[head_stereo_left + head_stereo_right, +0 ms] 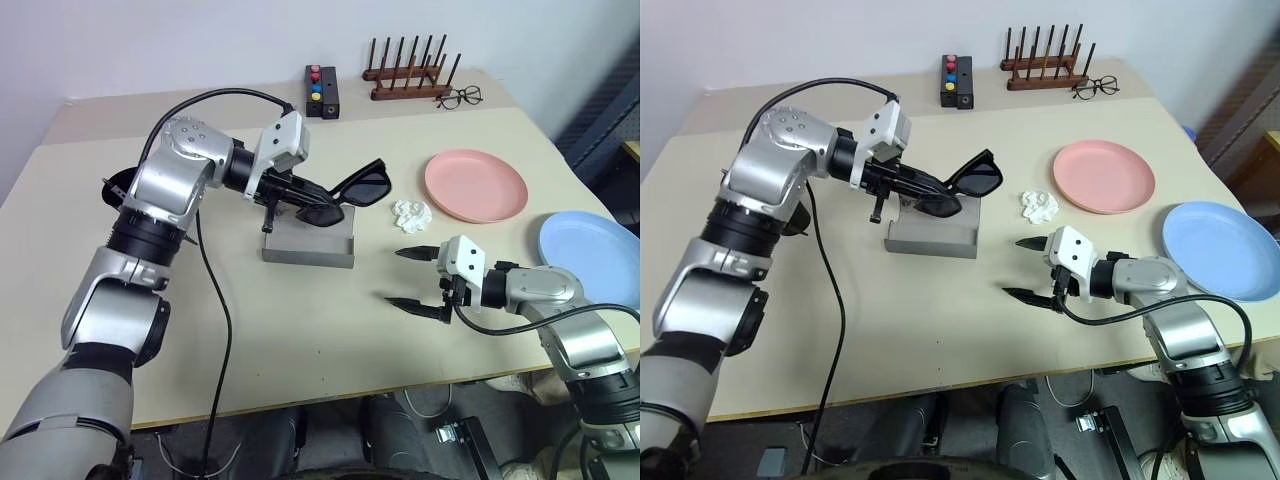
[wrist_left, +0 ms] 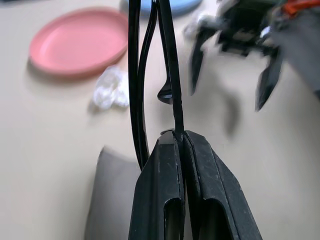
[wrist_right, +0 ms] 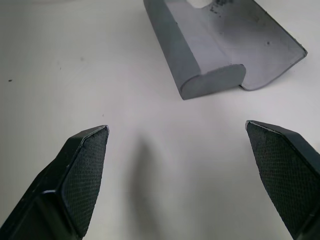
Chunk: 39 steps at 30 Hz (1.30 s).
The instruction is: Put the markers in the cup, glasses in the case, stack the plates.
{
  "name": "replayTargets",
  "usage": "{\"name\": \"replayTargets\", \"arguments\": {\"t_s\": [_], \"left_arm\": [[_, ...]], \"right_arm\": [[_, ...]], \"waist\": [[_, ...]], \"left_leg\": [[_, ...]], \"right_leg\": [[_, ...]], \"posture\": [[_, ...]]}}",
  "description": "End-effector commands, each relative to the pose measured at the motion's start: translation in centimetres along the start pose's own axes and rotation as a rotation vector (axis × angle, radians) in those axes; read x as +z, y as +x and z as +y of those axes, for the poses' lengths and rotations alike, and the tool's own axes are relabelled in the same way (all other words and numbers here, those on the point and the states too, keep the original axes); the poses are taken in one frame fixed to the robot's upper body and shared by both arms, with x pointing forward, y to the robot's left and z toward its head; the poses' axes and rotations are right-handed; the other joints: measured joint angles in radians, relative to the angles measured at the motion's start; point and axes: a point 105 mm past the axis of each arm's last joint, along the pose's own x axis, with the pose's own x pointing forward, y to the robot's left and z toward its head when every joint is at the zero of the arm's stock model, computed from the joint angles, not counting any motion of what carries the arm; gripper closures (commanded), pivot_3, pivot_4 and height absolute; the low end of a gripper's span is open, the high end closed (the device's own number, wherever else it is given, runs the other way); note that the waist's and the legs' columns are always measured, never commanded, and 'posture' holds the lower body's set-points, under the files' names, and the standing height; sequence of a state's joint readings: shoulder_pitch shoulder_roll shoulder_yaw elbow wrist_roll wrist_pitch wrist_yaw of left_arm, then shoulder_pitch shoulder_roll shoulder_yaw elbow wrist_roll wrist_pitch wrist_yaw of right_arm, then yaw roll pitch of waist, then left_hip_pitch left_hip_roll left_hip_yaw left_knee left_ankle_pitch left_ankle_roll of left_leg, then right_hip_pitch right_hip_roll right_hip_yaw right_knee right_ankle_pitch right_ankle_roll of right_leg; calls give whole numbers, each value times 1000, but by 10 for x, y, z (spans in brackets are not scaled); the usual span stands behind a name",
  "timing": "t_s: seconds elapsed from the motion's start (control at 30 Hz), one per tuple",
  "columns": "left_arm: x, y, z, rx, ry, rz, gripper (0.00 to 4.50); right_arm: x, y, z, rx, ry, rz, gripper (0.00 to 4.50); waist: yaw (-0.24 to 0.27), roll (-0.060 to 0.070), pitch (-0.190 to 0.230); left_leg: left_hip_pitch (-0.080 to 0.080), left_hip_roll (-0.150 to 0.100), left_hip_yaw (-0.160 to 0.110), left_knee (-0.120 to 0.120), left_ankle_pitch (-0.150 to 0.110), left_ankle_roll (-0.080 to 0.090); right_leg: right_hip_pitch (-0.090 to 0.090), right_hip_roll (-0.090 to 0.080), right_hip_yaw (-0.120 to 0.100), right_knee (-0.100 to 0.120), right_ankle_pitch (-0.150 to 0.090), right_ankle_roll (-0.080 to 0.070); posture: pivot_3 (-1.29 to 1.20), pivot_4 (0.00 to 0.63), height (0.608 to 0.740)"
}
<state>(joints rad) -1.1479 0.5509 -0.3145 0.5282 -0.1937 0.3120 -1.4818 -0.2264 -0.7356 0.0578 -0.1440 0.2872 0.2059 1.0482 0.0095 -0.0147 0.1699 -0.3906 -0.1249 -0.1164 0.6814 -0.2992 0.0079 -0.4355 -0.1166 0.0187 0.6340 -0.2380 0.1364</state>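
Glasses (image 1: 350,192) hang above the case (image 1: 310,243), pinched by left fingers (image 1: 290,190).

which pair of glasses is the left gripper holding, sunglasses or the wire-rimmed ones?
The black thick-framed sunglasses, pinched in the left gripper above the grey case. The wire-rimmed eyeglasses lie untouched at the table's far edge, beside the wooden rack.

Glossy black plastic glasses (image 1: 350,190), a matt grey case (image 1: 309,243), smooth pink plate (image 1: 475,185), crumpled white paper (image 1: 411,213).
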Motion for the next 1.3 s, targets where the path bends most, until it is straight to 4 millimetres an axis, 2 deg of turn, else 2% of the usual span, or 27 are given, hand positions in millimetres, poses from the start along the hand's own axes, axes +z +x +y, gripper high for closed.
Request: {"name": "replayTargets", "arguments": {"t_s": [0.03, 0.3, 0.43, 0.73, 1.3], "left_arm": [[-2, -10, 3, -39, 16, 47, 4480], [-41, -2, 5, -57, 15, 156, 4480], [-51, 5, 2, -92, 21, 177, 4480], [-53, 14, 0, -153, 38, 217, 4480], [-53, 11, 7, -183, 79, 339, 4480]], "right_arm": [[9, 0, -4, -14, -38, -26, 0], [7, -1, -2, -29, -29, -28, 0], [6, -3, -2, -36, -26, -25, 0], [8, -6, -3, -54, -27, -23, 0], [7, -9, -1, -88, -24, -23, 0]], "waist": [[0, 0, 0], [3, 0, 0], [2, 0, 0], [1, 0, 0], [1, 0, 0]], "left_leg": [[0, 0, 0, 0, 0, 0], [-1, 0, 0, 1, 0, 1], [-1, 0, 0, 1, 0, 1], [-1, 0, 0, 1, 0, 1], [-1, 0, 0, 1, -1, 1]], "right_leg": [[0, 0, 0, 0, 0, 0], [0, 0, 0, 0, 0, 1], [0, 0, 0, 0, 0, 1], [0, 0, 0, 0, 1, 1], [0, 0, 0, 0, 1, 1]], "posture": [[0, 150, 740], [0, 150, 740], [0, 150, 740], [0, 150, 740], [0, 150, 740]]}}
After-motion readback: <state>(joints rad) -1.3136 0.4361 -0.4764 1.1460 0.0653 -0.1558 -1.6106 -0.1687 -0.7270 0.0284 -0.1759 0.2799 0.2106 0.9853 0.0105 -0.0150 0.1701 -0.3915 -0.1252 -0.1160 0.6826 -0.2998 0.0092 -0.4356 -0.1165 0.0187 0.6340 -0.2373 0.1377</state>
